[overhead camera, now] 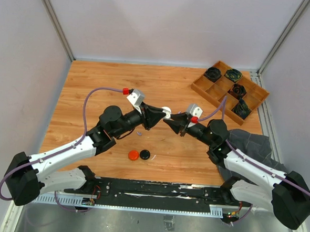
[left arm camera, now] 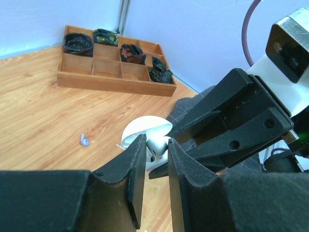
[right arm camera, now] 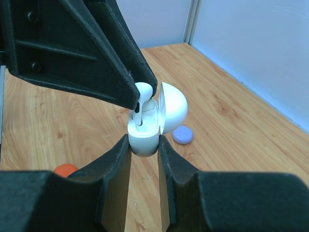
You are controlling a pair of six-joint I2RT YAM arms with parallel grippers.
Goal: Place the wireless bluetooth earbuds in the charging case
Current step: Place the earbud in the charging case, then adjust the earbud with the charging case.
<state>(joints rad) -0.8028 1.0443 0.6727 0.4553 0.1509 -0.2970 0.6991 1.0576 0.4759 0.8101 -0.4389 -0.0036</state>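
Right wrist: right gripper (right arm camera: 143, 143) fills the foreground, fingers nearly closed and pinching the base of the case (right arm camera: 144, 135) from both sides, held above the table (right arm camera: 231, 111). Case is white, glossy and rounded, with the lid hinged open to the right. Left gripper (right arm camera: 144, 96) comes in from upper left, tips closed on a white bud (right arm camera: 143, 89), head at the tips, stem pointing down into the open case. Only this view shows the stem going in. Pale purple puck (right arm camera: 182, 135) on the wood beyond the case, orange puck (right arm camera: 65, 170) lower left. Left wrist: left fingers (left arm camera: 137, 164) close up with a narrow gap, white bud wedged between the tips. The case lid is just behind them and the base is partly hidden. Right gripper's black fingers reach in from the right. A tiny purple bud (left arm camera: 84, 141) lying loose on the wood, well apart from the case. Also a tray (left arm camera: 116, 83) with black bundles (left arm camera: 77, 43) at the back, and grey cloth (left arm camera: 189, 108). Top: both arms stretch forward and angle inward, grippers meeting tip to tip above mid-table, the case a white speck between them. Orange puck and black puck (overhead camera: 144, 155) sit side by side between the arms, tray in the far right corner. Finger gaps are too small to read from here.
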